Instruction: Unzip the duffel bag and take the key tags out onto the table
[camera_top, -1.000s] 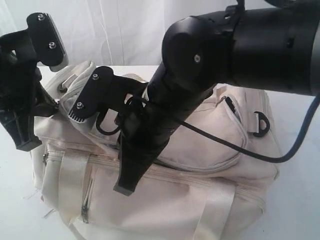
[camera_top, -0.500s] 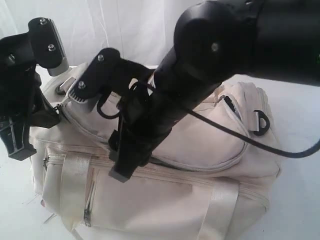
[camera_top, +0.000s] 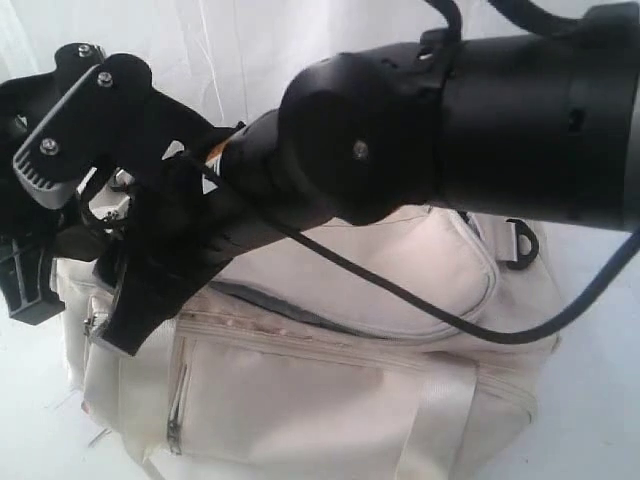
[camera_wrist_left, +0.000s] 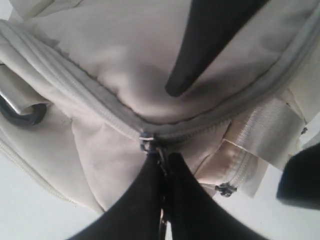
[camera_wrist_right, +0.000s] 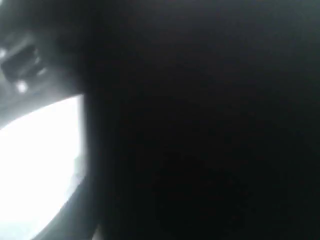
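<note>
So, my left hand (camera_wrist_left: 161, 175) is clamping the zipper pull (camera_wrist_left: 158, 154) at the 9 o'clock end of the duffel bag (camera_top: 380, 400), which is sitting on the bench (camera_top: 600, 420). My right hand (camera_top: 130, 310) is hovering over that same end, and I can't tell if it's released or clenched.

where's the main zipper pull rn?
Left wrist view: the zipper pull is pinched in the left gripper, on the grey zipper of the duffel bag, beside a webbing strap.

Left jaws pinched together; can't tell if the right jaws are apart or together
</note>
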